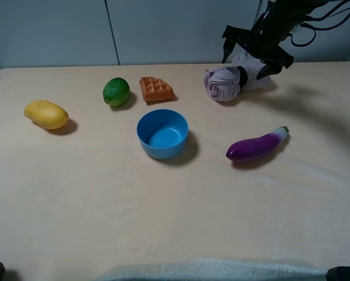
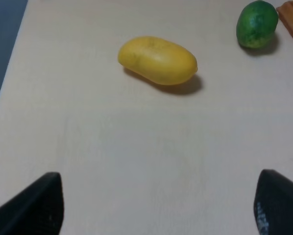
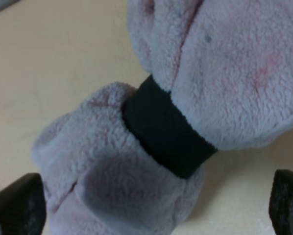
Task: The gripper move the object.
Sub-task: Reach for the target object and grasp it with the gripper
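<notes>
The object, a pale mauve-grey rolled towel (image 1: 225,83) with a black band (image 3: 166,132) round its middle, lies on the table at the back right. My right gripper (image 1: 254,58), a black claw on a dark arm, hangs directly over it. In the right wrist view the gripper (image 3: 156,210) is open, with one finger on each side of the towel (image 3: 220,73) and neither closed on it. My left gripper (image 2: 156,205) is open and empty above bare table, short of the yellow mango (image 2: 158,60).
A blue bowl (image 1: 162,133) stands mid-table. A glossy purple eggplant (image 1: 258,145) lies to its right. A waffle (image 1: 155,89), a green lime (image 1: 116,91) and the yellow mango (image 1: 46,114) lie at the back and left.
</notes>
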`<state>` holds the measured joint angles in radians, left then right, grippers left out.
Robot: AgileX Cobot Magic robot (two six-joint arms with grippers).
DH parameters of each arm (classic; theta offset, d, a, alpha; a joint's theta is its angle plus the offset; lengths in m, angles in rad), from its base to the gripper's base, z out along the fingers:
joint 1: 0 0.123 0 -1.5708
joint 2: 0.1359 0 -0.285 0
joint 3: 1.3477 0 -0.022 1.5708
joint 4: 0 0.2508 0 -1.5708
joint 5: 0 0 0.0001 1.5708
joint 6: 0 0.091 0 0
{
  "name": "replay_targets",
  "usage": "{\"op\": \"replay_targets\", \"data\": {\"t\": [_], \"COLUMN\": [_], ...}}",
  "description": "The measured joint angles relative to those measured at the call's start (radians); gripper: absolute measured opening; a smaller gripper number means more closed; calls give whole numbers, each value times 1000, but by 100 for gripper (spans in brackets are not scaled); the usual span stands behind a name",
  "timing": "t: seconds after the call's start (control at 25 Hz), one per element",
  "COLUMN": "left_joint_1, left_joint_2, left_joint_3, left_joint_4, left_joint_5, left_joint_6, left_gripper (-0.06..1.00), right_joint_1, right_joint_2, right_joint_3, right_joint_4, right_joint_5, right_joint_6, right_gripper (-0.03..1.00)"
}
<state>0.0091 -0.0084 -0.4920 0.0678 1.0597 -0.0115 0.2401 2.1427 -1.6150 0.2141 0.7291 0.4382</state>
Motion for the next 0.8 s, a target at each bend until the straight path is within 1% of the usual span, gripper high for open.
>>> {"op": "replay_targets", "data": {"t": [0.2, 0.4, 0.6, 0.8], "left_joint_1": [0, 0, 0, 0], "left_joint_2": [0, 0, 0, 0], "left_joint_3": [0, 0, 0, 0], "left_joint_4": [0, 0, 0, 0], "left_joint_5": [0, 0, 0, 0], "left_joint_6": [0, 0, 0, 0], "left_gripper": [85, 85, 85, 85], "right_joint_1": [4, 21, 27, 27], "right_joint_2": [29, 69, 77, 104], "right_joint_3": [0, -23, -42, -46], "right_joint_4": [-1, 18, 21, 23], "right_joint_5": [-24, -35, -68, -74], "right_joint_6": [11, 11, 11, 11], "right_gripper": [69, 69, 69, 69]}}
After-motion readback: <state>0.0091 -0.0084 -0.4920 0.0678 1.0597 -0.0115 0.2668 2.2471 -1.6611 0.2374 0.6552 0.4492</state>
